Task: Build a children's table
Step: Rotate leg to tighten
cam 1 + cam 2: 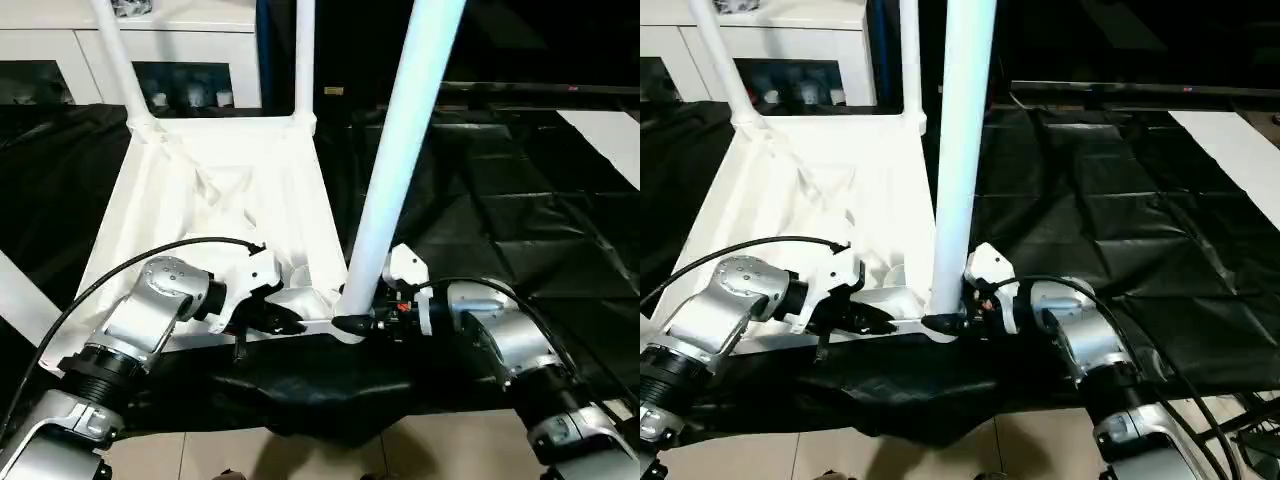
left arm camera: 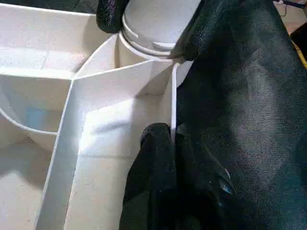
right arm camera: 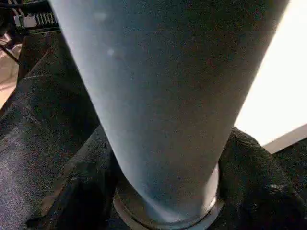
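Left eye view has the top (image 1: 215,215) lying underside up on black sheeting (image 1: 520,230), two legs already standing in the far corner sockets, a third at the near left corner, and a fourth leg (image 1: 405,140) rising from the near socket right between the grippers. Right gripper (image 1: 352,322) has its fingers spread around the base of that leg, clamped on it low down where it meets the socket. Left gripper (image 1: 285,322) sits just beside it, fingers together, pinching the thin near rim of the top; in the left wrist view one black finger (image 2: 153,158) lies inside that wall. My read: this is the seating step. To do it well, the left should hold the rim steady while the right keeps the leg plumb and turns or presses it home, since any tilt looks likely to jam it in the socket
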### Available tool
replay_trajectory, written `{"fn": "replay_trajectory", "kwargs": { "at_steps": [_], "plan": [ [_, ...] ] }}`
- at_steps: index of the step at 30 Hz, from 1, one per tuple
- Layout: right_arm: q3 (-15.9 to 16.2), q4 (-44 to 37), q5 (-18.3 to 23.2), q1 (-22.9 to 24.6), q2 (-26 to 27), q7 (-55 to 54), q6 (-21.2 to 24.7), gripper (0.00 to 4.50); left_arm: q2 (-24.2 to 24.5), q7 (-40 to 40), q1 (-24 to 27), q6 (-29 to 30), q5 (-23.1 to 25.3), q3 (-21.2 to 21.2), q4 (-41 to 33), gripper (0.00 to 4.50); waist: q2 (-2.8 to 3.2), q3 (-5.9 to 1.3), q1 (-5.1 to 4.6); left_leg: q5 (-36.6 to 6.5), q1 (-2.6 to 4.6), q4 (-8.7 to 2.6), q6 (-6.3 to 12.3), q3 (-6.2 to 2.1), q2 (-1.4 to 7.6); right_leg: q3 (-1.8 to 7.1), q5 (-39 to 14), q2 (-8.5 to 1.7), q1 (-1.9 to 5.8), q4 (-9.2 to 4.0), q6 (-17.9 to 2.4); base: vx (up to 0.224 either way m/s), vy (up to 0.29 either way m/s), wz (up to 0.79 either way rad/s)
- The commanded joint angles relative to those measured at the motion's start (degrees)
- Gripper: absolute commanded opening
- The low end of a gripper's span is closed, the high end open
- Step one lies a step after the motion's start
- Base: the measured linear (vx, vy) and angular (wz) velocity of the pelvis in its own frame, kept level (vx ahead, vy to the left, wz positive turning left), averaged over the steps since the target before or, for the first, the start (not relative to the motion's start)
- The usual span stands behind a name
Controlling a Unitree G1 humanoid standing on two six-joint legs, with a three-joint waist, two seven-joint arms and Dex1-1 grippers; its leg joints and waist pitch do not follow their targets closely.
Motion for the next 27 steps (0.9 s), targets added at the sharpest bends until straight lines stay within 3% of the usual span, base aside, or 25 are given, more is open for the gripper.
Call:
{"fn": "replay_trajectory", "kwargs": {
  "at_steps": [1, 3, 4, 6, 9, 12, 19, 20, 22, 23, 27],
  "plan": [
    [-0.4, 0.1, 0.2, 0.2, 0.6, -1.8, 0.5, 2.58, -1.9, 1.6, 0.3, -0.3, 0.9, -1.7, 0.6, 0.00, -0.10, -4.29, -0.05, -10.6, 0.15, -3.39, 2.61, 0.33, 1.11, 2.85, -11.4, -1.98, 3.36, -3.19, -13.5, 0.000, 0.000, 0.00],
    [-2.0, 2.6, -0.7, -0.7, 3.0, -8.5, 0.7, 2.58, -4.8, 7.4, -0.7, -0.7, 1.8, -0.6, 3.0, 0.00, -0.08, -4.01, 0.08, -12.2, 0.35, -3.49, 2.06, 0.35, 1.11, 2.86, -14.4, -2.03, 3.05, -3.64, -12.8, 0.000, 0.000, 0.00],
    [-2.7, 3.8, -1.0, -1.1, 4.3, -11.6, 0.7, 2.58, -6.3, 10.0, -1.3, -0.7, 2.2, -0.1, 4.0, 0.00, -0.20, -3.70, -0.03, -14.5, 0.53, -3.53, 1.25, 0.42, 1.00, 2.87, -18.6, -2.08, 2.73, -4.17, -11.7, 0.000, 0.000, 0.00],
    [-3.6, 5.9, -1.6, -1.6, 7.0, -17.3, 0.4, 2.57, -9.1, 13.6, -2.6, 0.0, 2.4, 0.3, 5.6, 0.00, -0.30, -3.72, -0.18, -17.4, 0.57, -3.67, -0.30, -0.03, 0.82, 2.59, -26.0, -2.25, 2.79, -4.82, -8.7, 0.000, 0.000, 0.00],
    [-4.1, 7.1, -1.8, -2.0, 10.4, -22.6, 0.2, 2.57, -12.0, 17.5, -4.0, 0.7, 2.7, 0.7, 7.2, 0.00, -0.38, -3.69, -0.64, -18.2, 0.49, -3.71, -0.65, -0.27, 0.70, 2.46, -28.5, -2.24, 2.61, -5.20, -7.0, 0.000, 0.000, 0.00],
    [-5.8, 9.8, -2.0, -3.6, 17.6, -34.3, 1.2, 2.57, -17.4, 24.1, -6.1, 2.3, 3.5, 1.2, 9.5, 0.00, -0.20, -3.71, -1.33, -19.5, 0.57, -3.64, -0.68, -0.42, 0.54, 2.19, -31.1, -2.18, 2.25, -5.75, -5.6, 0.000, 0.000, 0.00],
    [-4.0, 11.2, -4.5, -3.9, 21.6, -36.6, -1.3, 2.57, -20.0, 26.9, -7.0, 1.5, 5.2, 0.7, 11.3, 0.00, -0.28, -3.67, -1.57, -22.0, 0.54, -3.80, 0.04, -0.59, 0.52, 1.90, -31.6, -2.10, 2.09, -6.22, -4.8, 0.000, 0.000, 0.00],
    [-4.0, 11.1, -4.5, -3.8, 21.6, -36.5, -1.4, 3.13, -19.9, 26.8, -6.9, 1.3, 5.3, 0.6, 11.2, 0.00, -0.31, -3.68, -1.57, -22.0, 0.50, -3.85, 0.15, -0.62, 0.54, 1.94, -31.2, -2.09, 2.10, -6.15, -4.9, 0.000, 0.000, 0.00],
    [-5.9, 10.5, -2.0, -3.8, 21.4, -34.8, -0.3, 3.13, -19.2, 25.9, -6.6, 0.7, 5.1, 0.7, 11.0, 0.00, -0.36, -3.72, -1.51, -22.0, 0.53, -3.86, 0.25, -0.59, 0.59, 2.01, -30.7, -2.13, 2.06, -6.10, -5.2, 0.000, 0.000, 0.00],
    [-6.2, 10.2, -1.6, -3.8, 21.1, -34.1, -0.2, 3.36, -18.9, 25.2, -6.5, 0.2, 5.0, 0.7, 10.8, 0.00, -0.33, -3.70, -1.53, -22.1, 0.52, -3.88, 0.38, -0.56, 0.56, 2.05, -30.6, -2.12, 2.04, -6.13, -5.3, 0.000, 0.000, 0.00],
    [-5.3, 9.1, -2.6, -3.6, 17.5, -30.5, -1.5, 3.68, -16.5, 20.1, -5.0, -1.4, 4.0, 0.5, 8.8, 0.00, -0.33, -3.84, -1.59, -21.2, 0.17, -4.00, 0.57, -0.59, 0.65, 2.18, -28.2, -2.12, 2.34, -5.73, -6.1, 0.000, 0.000, 0.00]
  ]
}}
